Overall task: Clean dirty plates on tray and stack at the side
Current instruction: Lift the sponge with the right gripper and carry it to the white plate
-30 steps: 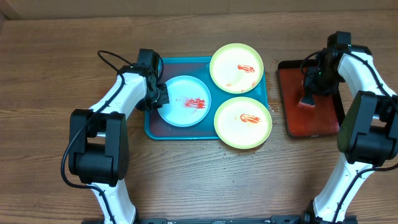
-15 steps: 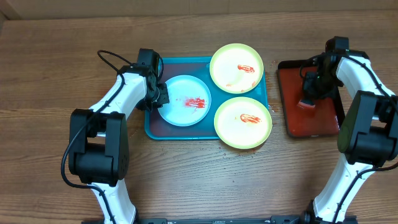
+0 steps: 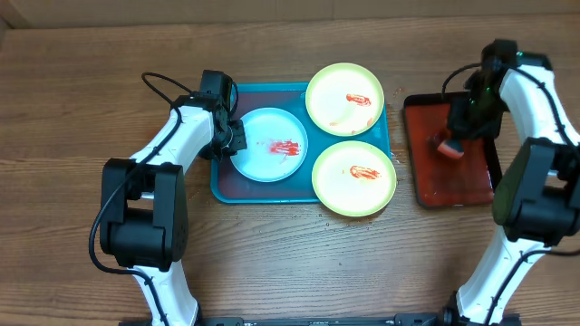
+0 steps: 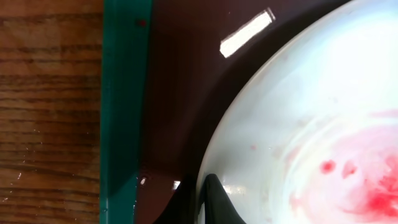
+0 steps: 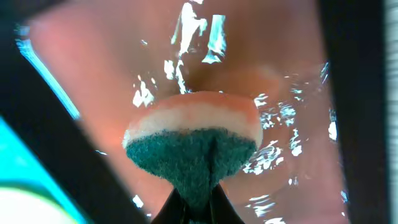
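The teal tray [image 3: 220,186] holds three plates. The pale blue-white plate [image 3: 258,161] lies at its left, with red smears. Two pale yellow-green plates lie at its right, one far [image 3: 328,100] and one near [image 3: 340,186], each with a red smear. My left gripper [image 3: 232,145] is shut on the blue-white plate's left rim [image 4: 214,155], one finger over it and one under [image 4: 202,205]. My right gripper [image 3: 450,143] is shut on a sponge [image 5: 193,146], green scrub side toward the fingers, held just above the wet dark-red tray [image 3: 433,181].
The dark-red tray with a black rim [image 5: 56,149] lies right of the teal tray, its surface wet and shiny. Bare wooden table lies left of the teal tray [image 4: 43,112] and in front of both trays.
My right gripper has lifted the sponge off the dark-red tray and shifted slightly toward the far side. The left gripper and the plates have not moved.
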You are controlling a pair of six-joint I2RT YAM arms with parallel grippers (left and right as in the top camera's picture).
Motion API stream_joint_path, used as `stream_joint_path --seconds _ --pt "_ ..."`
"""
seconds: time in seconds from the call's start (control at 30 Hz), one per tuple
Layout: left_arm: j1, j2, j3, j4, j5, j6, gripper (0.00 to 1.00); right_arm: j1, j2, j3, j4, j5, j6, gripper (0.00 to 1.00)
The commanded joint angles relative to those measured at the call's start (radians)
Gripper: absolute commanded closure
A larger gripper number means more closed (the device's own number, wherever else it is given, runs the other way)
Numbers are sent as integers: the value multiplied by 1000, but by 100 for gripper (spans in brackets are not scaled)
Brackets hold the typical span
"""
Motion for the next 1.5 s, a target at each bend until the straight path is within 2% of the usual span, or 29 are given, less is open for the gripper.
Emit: stream_joint_path --seconds 0.0,0.23,0.73,0.87,1.03,1.2,1.47 --pt "10 23 -23 5 -44 -14 96 5 -112 46 -11 0 8 96" --pt "10 23 -23 4 -43 -14 96 33 -178 46 -21 -4 11 96" --pt "10 23 -23 0 -42 -14 96 78 -181 46 -18 75 11 96" --pt "10 23 -23 -12 -31 -13 96 112 -181 46 -18 -40 10 96" --pt "10 23 -23 -27 13 -2 96 247 -181 46 21 -190 36 96" --pt "10 23 -23 -37 47 -4 96 444 -179 46 124 -191 198 96" --pt "10 23 -23 -37 74 -7 96 675 -100 47 289 -188 300 96"
